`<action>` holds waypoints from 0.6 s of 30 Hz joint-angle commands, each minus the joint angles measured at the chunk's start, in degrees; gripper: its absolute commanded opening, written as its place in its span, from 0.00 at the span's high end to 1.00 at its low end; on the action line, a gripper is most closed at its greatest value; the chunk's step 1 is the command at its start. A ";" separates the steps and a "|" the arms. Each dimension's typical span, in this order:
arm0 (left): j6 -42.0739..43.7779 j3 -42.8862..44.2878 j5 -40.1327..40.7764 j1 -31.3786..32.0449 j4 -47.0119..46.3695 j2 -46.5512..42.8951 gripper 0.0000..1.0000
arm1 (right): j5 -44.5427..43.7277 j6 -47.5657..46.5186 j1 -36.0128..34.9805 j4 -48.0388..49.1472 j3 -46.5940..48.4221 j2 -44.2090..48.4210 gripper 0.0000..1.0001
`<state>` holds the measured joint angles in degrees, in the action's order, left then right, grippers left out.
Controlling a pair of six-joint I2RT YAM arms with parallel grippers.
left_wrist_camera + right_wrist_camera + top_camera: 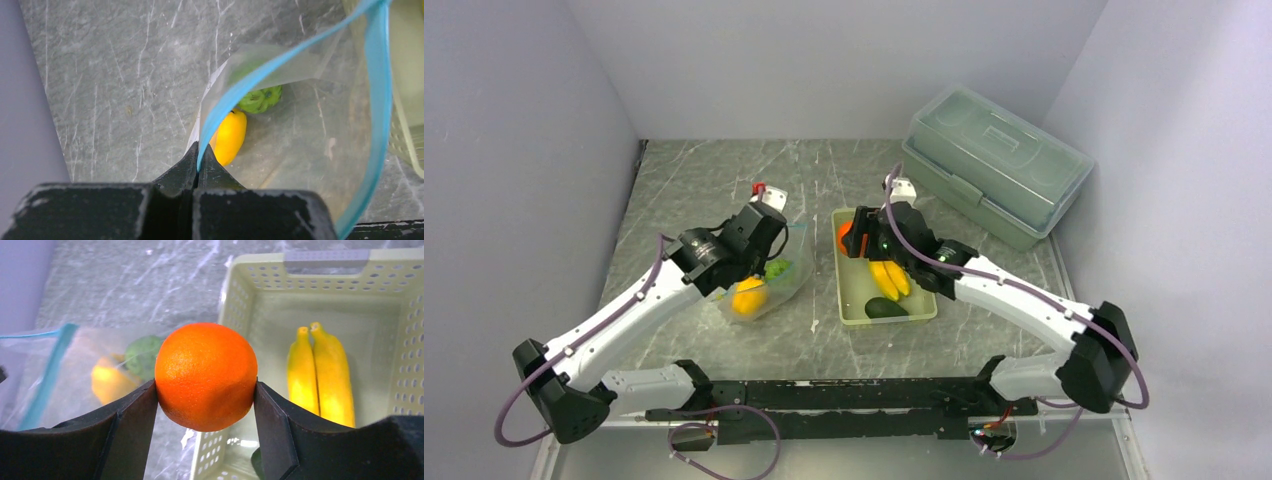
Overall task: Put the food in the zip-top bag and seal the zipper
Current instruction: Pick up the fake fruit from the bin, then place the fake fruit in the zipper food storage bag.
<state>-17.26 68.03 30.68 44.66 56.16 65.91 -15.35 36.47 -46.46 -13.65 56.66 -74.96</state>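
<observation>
My left gripper [198, 152] is shut on the light blue zipper [250, 82] at the near side of the zip-top bag [310, 140], holding the mouth open. Inside the bag lie a yellow-orange pepper [230, 136] and a bumpy green fruit [260, 99]. My right gripper [205, 385] is shut on the orange ball [206, 375], raised over the left wall of the pale green basket [240, 300], with the bag [75, 365] to its left. Yellow bananas [320, 372] lie in the basket. From above, the dark avocado [886, 309] sits at the basket's near end.
A large translucent lidded box [996, 165] stands at the back right. The basket [849, 300] sits just right of the bag [769, 285], a narrow strip of marbled table between them. Grey walls close in on three sides.
</observation>
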 commanded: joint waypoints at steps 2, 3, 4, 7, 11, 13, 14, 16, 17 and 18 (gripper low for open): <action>0.03 6.09 -0.77 0.42 2.60 0.05 1.00 | 4.68 -3.30 -2.13 5.95 -0.69 7.79 0.54; 0.03 6.74 -0.98 0.49 3.11 0.21 1.00 | 5.40 -3.67 -2.60 6.74 -0.57 8.57 0.54; -0.05 7.41 -1.30 0.57 3.56 0.41 1.00 | 5.76 -4.09 -3.26 7.47 -0.33 9.29 0.54; -0.06 8.86 -1.46 0.88 4.81 1.32 1.00 | 6.38 -5.96 -5.83 8.86 1.64 10.73 0.55; -0.28 9.55 -1.36 1.58 5.41 2.13 1.00 | 6.35 -8.67 -9.48 10.53 3.88 11.56 0.55; -0.40 9.55 -1.23 1.72 5.41 2.40 1.00 | 5.93 -9.77 -11.24 11.27 4.82 11.52 0.55; -0.52 9.54 -1.24 1.82 5.34 2.57 1.00 | 5.54 -10.21 -12.01 11.55 5.25 11.39 0.55; -0.63 9.58 -1.42 1.99 5.20 2.79 1.00 | 5.33 -10.97 -13.07 12.07 5.99 11.10 0.55; -0.71 9.60 -1.48 2.07 5.11 2.88 1.00 | 5.40 -11.24 -13.51 12.21 6.36 10.84 0.55; -0.82 9.58 -1.56 2.10 4.94 2.91 1.00 | 5.30 -11.39 -13.93 12.37 6.70 10.61 0.55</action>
<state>-17.45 75.37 29.71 46.33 61.19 68.82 -9.89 27.86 -58.96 -5.87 59.64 -64.64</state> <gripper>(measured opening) 0.010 0.683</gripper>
